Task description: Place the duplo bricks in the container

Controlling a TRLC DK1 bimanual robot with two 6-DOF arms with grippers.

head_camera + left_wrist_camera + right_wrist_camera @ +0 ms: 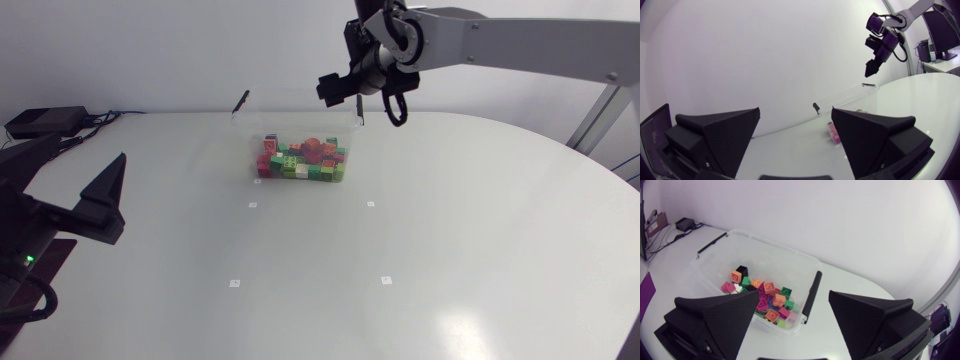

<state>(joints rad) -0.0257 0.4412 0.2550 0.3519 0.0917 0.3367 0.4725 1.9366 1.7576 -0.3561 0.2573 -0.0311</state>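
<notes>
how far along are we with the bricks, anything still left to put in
Done: every one of the duplo bricks in view lies piled inside the clear container.
In hand: nothing. The right end effector hangs open and empty above the container. The left end effector is open, off to the side.
Left: apparently nothing, as far as these views show.

Head view high over table (pixel 480 250); left wrist low across it; right wrist above container (pixel 767 255) (common to all).
</notes>
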